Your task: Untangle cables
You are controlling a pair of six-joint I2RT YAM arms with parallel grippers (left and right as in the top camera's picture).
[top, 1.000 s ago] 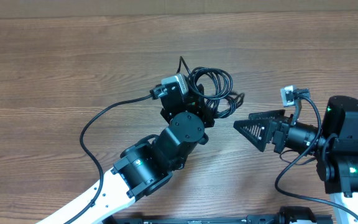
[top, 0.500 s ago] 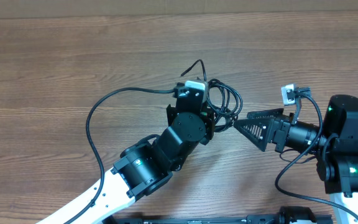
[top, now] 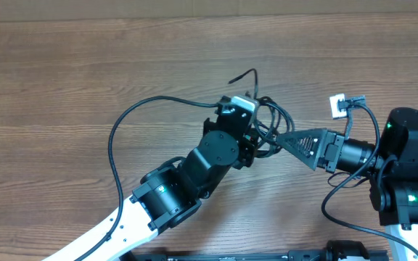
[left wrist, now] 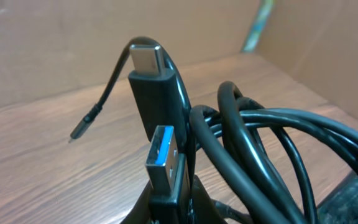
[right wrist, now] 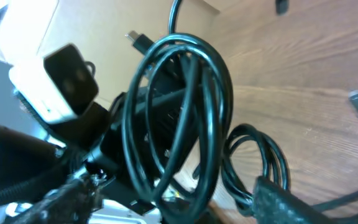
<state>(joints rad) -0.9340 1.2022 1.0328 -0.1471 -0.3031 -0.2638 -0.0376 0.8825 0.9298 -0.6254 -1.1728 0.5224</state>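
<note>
— Where's the thin black cord tangle (right wrist: 224, 93)?
— Mid-table, pinched in my left pincer (top: 258, 134). My right pincer (top: 280, 138) is just beside it; it's spread.
— Room?
— Brown wooden table (top: 64, 72), wide toward far, left edges.

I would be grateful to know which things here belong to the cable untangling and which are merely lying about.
Part of the job: the cables; the left gripper, shut on them; the right gripper, open at the bundle.

Not part of it: the left arm's own black wire; the table.
</note>
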